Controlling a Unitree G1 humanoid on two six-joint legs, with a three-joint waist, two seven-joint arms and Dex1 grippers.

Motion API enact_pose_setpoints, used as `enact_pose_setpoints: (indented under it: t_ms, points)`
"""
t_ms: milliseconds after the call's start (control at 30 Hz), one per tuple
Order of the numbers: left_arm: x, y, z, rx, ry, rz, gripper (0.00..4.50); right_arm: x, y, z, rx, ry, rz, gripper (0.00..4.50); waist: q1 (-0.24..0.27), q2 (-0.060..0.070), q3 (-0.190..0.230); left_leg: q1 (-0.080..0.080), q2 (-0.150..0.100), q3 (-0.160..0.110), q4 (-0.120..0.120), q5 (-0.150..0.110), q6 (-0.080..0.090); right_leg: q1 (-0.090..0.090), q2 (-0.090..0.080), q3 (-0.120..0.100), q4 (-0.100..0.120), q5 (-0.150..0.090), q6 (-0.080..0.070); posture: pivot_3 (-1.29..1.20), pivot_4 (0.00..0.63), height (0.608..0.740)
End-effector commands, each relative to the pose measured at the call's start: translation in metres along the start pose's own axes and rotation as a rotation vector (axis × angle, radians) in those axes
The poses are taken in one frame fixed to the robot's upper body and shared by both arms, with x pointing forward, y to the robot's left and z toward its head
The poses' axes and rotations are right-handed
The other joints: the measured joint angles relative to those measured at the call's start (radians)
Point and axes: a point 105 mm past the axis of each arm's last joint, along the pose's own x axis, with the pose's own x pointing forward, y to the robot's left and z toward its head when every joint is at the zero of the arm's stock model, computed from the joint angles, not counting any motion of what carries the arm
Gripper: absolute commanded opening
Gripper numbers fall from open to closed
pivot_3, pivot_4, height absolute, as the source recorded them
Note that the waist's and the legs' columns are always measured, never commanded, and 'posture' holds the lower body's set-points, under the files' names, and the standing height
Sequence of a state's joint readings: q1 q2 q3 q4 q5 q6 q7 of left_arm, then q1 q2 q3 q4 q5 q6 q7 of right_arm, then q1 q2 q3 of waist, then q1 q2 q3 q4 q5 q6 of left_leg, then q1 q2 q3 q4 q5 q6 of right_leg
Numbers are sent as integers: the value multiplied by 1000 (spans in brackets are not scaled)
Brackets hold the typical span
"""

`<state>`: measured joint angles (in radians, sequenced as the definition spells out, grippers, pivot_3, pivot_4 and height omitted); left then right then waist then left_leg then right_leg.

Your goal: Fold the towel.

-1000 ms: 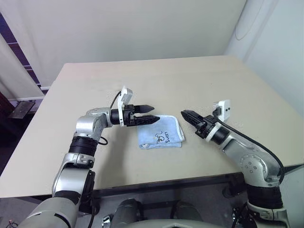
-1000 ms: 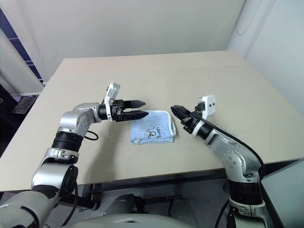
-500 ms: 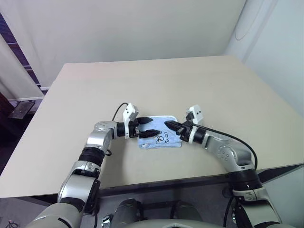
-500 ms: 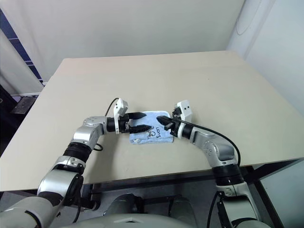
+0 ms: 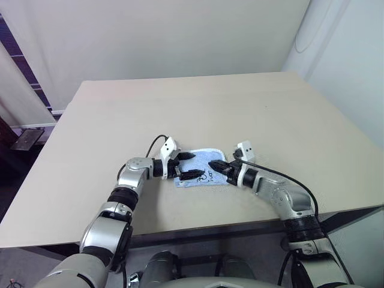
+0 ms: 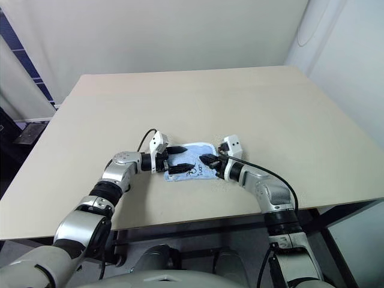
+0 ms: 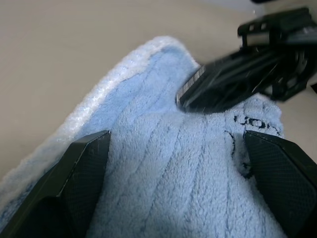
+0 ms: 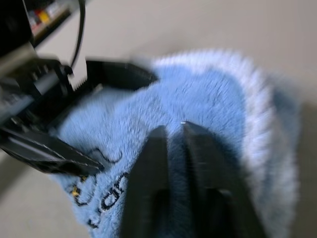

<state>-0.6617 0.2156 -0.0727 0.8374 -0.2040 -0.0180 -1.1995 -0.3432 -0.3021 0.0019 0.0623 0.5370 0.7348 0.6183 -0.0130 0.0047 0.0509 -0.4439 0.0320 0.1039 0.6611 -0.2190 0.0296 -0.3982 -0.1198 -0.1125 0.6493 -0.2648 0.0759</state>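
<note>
Folded towel [image 5: 201,170] lying flat on the table [image 5: 252,108], centre of the frame, a pincer at each side.
Left pincer [image 5: 191,165]: fingers wide apart, straddling the towel's left edge. Right pincer [image 5: 215,167]: fingers nearly together, a narrow gap between them, tips over the towel's right part. Bare tabletop lies on all sides, with most room toward the upper frame; the near table edge runs close below.

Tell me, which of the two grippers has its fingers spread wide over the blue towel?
The left gripper, reaching in from the left side of the towel: one finger over the towel's far edge, one over its middle. The right gripper shows only a narrow slit.
</note>
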Motion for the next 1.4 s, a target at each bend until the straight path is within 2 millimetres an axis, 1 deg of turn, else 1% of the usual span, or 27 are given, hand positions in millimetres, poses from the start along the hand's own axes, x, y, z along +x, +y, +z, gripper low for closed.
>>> enact_pose_setpoints:
  t_ms: [33, 67, 100, 233, 300, 367, 500, 633, 700, 800, 900, 933, 967, 1033, 1100, 1167, 1233, 1333, 1400]
  points:
    - [-9, -2, 36, 65, -142, -19, 4500, -13, 15, 27, 5, -62, 83, 1960, 0, 0, 0, -1, 0, 0, 0, 0, 0, -1, 0, 0, 0, 0, 0, 0, 0, 716]
    - [-13, -3, 44, 65, -185, -28, 4500, -17, 17, 31, 35, -62, 100, 2359, 0, 0, 0, -1, 1, 0, 0, 0, 0, -1, 0, 0, 0, 0, 0, 0, 0, 716]
    - [-17, -6, 48, 45, -190, -56, 4500, -20, 17, 33, 70, -54, 114, 2775, 0, 0, 0, -1, 1, 0, 0, 0, 0, -1, 0, 0, -1, 0, 0, 0, 0, 716]
    - [-38, -10, 57, 46, -166, -98, 4500, -32, 8, 29, 191, 64, 118, 4136, -2, 0, 0, -1, 1, 0, 0, 0, 0, -1, 0, 0, -1, 0, 0, 0, 0, 716]
    - [-49, -8, 58, 42, -144, -84, 4500, -38, 7, 31, 240, 93, 135, 4136, -2, 1, 0, -1, 1, 0, 0, 0, 0, -1, 1, 0, -1, 0, -1, 0, 0, 716]
    - [-57, -10, 54, 65, -102, -89, 4500, -42, 4, 34, 288, 113, 152, 4136, -1, 1, 0, -1, 1, 0, 0, 0, 0, -1, 0, 0, -1, 0, -1, 0, 0, 716]
    - [-68, -17, 45, 54, -3, -105, 4500, -42, -9, 31, 359, 154, 112, 4136, -1, 1, 1, -1, 1, 1, -1, 0, 0, -2, 1, 0, -2, 0, -1, 0, 0, 716]
    - [-77, -28, 42, -108, 59, -159, 4500, -37, -23, 28, 391, 156, 57, 4136, 1, 1, 1, -3, 1, 1, -1, 0, 0, -4, 1, 0, -2, 0, -1, 0, 0, 716]
    - [-81, -34, 40, -223, 75, -188, 4500, -34, -29, 26, 407, 159, 30, 4136, -1, 1, 1, -4, 1, 1, -1, 0, 0, -5, 1, 0, -2, 0, -1, 0, 0, 716]
    - [-81, -39, 31, -287, 112, -201, 4500, -31, -31, 20, 425, 171, 31, 4136, -2, 2, 1, -5, 1, 1, -2, 0, 0, -6, 1, 0, -2, 0, -1, 0, 0, 716]
    - [-79, -38, 23, -300, 143, -189, 3903, -26, -30, 10, 448, 209, 34, 4181, -3, 2, 1, -5, 1, 2, -2, 0, 0, -6, 1, 1, -2, 0, -1, 0, 0, 716]
    - [-78, -35, 19, -308, 168, -166, 3606, -24, -31, 5, 463, 235, 19, 4181, -4, 2, 1, -5, 1, 2, -2, 0, 0, -6, 1, 1, -2, 0, -1, 0, 0, 716]
    - [-78, -32, 16, -312, 188, -143, 3606, -22, -32, 0, 467, 254, 12, 4181, -5, 2, 1, -5, 1, 1, -2, 0, 0, -6, 1, 1, -2, 0, -1, 0, 0, 716]
    - [-77, -30, 14, -331, 192, -133, 3606, -16, -26, -6, 475, 281, 42, 4181, -8, 2, 1, -3, 1, 2, -2, 0, 0, -5, 0, 1, -2, 0, -1, 0, 0, 716]
    - [-77, -30, 15, -350, 184, -133, 3606, -11, -20, -9, 477, 294, 71, 4181, -10, 2, 1, -2, 2, 2, -2, 0, 0, -5, 0, 1, -2, 1, -2, 0, 0, 716]
    - [-78, -28, 13, -349, 197, -119, 3606, -4, -9, -9, 482, 303, 121, 4181, -12, 2, 1, -1, 2, 1, -3, 0, 0, -6, 0, 1, -2, 1, -2, 0, 0, 716]
    - [-79, -28, 17, -373, 186, -123, 3606, 4, 1, -12, 479, 327, 156, 4181, -17, 2, 1, 0, 2, 1, -5, 0, 0, -7, 0, 1, -2, 1, -3, 0, 0, 716]
    - [-80, -28, 25, -394, 159, -129, 3606, 13, 9, -19, 493, 367, 170, 4181, -31, 1, 1, 0, 2, 2, -8, 0, -1, -8, 0, 1, -2, 2, -3, 0, 0, 716]
    - [-81, -27, 27, -408, 151, -120, 3606, 18, 12, -20, 504, 374, 182, 4181, -35, 1, 1, 0, 2, 2, -9, 1, -1, -8, 1, 1, -2, 2, -3, 0, 0, 716]
